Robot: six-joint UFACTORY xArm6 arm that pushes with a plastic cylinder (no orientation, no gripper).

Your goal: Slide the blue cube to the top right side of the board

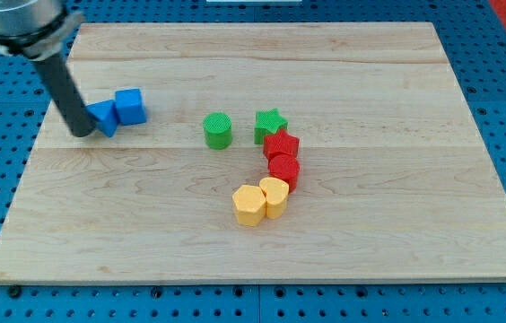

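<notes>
The blue cube [130, 106] sits at the view's upper left of the wooden board [396, 251]. A second blue block [104, 117], wedge-like in shape, touches the cube's left side. My tip [83, 133] stands right against the left side of that wedge-like blue block, so the block lies between my tip and the cube. The dark rod rises from the tip up and to the left, out of the view's top left corner.
A green cylinder [218, 130] and a green star [270, 124] stand near the board's middle. Below the star run a red star-like block [282, 145], a red cylinder [284, 170] and two yellow blocks [274, 196] [248, 205], touching in a chain.
</notes>
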